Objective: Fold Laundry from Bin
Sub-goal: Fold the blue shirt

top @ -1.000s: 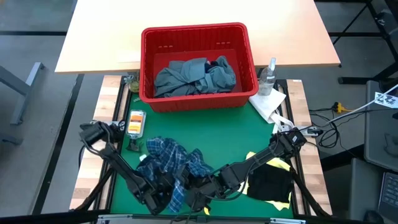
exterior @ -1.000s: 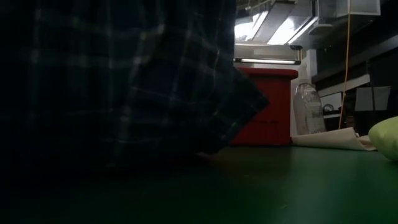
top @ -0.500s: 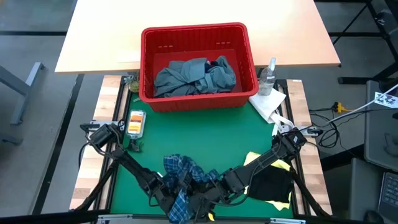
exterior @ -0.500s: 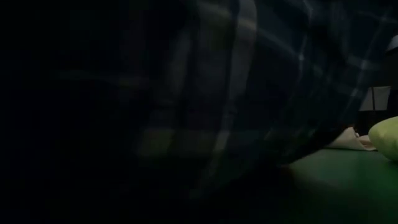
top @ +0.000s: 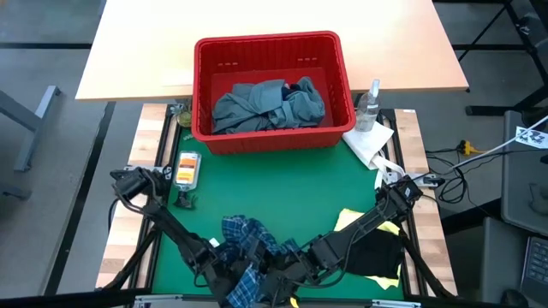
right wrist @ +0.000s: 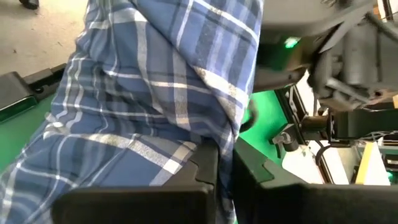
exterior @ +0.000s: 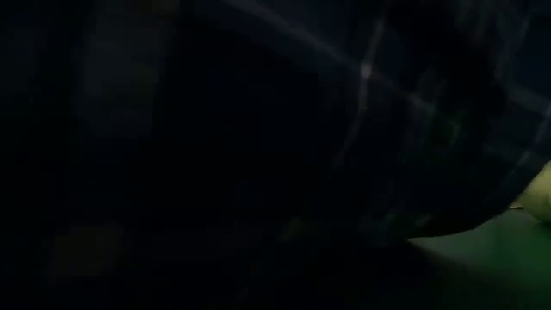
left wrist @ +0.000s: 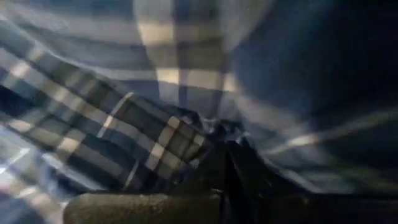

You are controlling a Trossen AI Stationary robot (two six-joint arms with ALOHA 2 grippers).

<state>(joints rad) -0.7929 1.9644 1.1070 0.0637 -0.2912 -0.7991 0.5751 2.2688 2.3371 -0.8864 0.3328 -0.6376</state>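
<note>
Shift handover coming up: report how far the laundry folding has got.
Done: a dark garment lies on a yellow one on the green mat. In hand: left gripper and right gripper are both shut on the plaid shirt, bunched at the near edge. Left: grey-blue clothes wait in the red bin.

blue-white plaid shirt (top: pixel 247 248), red bin (top: pixel 272 53), green mat (top: pixel 282 188)

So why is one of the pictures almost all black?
In the low view, the plaid shirt hangs right in front of the camera and blocks the light; only a sliver of green mat shows. The left wrist view is dim and blurry too, pressed against the cloth. The high view is bright and clear.
</note>
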